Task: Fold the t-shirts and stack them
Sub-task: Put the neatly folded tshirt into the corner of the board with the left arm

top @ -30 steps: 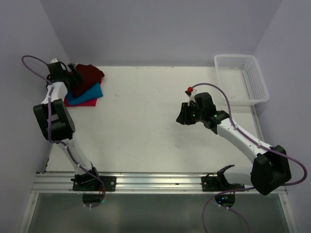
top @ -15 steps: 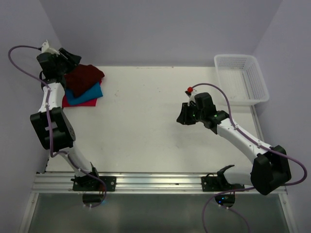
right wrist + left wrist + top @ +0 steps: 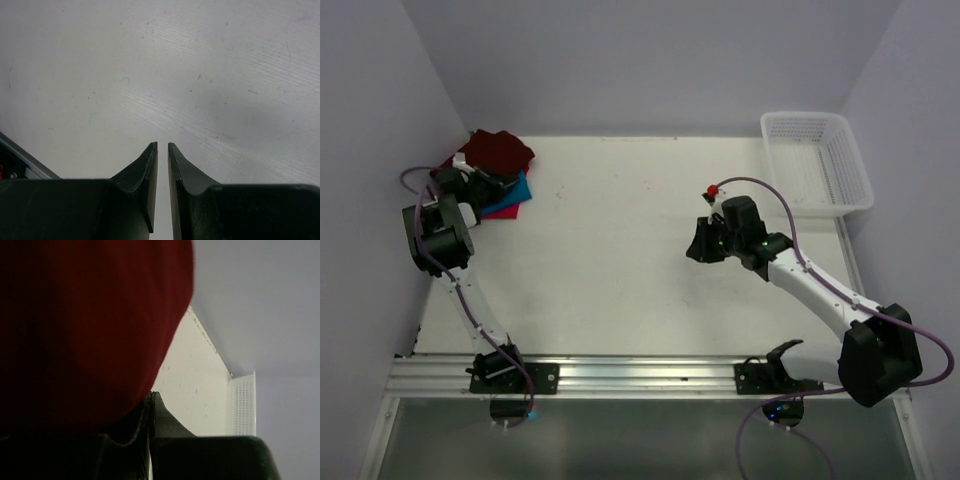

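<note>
L arm has dropped from its raised reach at the far-L corner and now sits folded low beside the stack. Its left gripper (image 3: 151, 399) has gone from wide apart to fully closed; tips meet, and we see nothing betw them. R arm barely shifted.

We note the dark maroon cloth t-shirt (image 3: 500, 150) on top of the pile, far-L corner of the white table (image 3: 620, 250). The teal blue cloth t-shirt (image 3: 517, 190) lies under it and the bright red-pink cloth t-shirt (image 3: 508, 211) at bottom, edges showing. In L wrist view, maroon cloth fills most of the frame, close to the tips.

The right gripper (image 3: 162, 146) hovers over bare table, mid-R, jaws a narrow slit apart, holding nothing. We log the white plastic mesh basket (image 3: 820, 165) at far-R corner, well apart.
</note>
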`<control>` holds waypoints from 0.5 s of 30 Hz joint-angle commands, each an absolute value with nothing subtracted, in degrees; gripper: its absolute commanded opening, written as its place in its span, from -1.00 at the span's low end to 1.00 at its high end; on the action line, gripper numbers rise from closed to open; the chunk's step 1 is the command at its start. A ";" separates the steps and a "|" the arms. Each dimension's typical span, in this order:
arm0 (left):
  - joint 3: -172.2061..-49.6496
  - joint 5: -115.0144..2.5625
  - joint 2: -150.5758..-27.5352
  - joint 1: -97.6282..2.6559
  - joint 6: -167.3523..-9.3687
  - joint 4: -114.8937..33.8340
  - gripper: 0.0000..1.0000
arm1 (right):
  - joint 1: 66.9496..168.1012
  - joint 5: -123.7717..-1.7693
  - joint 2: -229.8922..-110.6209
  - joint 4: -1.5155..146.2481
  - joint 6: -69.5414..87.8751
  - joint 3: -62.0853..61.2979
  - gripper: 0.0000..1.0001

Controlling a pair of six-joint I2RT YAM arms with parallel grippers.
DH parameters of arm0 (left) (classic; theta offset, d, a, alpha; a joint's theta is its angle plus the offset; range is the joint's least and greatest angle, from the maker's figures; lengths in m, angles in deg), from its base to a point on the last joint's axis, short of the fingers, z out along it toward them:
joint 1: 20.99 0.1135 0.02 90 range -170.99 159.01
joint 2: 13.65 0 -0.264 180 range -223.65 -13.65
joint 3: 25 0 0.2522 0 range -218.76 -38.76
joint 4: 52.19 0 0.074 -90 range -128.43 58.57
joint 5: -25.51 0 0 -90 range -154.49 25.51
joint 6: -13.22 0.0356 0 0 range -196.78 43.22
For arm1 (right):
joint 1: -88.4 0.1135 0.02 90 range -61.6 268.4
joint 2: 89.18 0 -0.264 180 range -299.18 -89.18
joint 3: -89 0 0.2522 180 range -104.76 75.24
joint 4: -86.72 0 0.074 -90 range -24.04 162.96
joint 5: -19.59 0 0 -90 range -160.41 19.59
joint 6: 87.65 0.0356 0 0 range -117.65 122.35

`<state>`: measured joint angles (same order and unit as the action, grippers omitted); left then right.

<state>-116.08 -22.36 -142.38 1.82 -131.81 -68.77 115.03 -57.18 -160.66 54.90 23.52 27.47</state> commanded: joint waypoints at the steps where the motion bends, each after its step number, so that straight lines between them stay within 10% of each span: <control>1: -109.09 -25.35 -140.22 2.48 -136.63 -76.05 -1.00 | 115.29 -55.82 -158.87 55.65 23.80 27.60 -0.64; 15: -97.65 -28.10 -133.54 2.13 -141.55 -87.02 -1.00 | 115.29 -55.21 -157.99 57.05 24.06 28.75 -0.64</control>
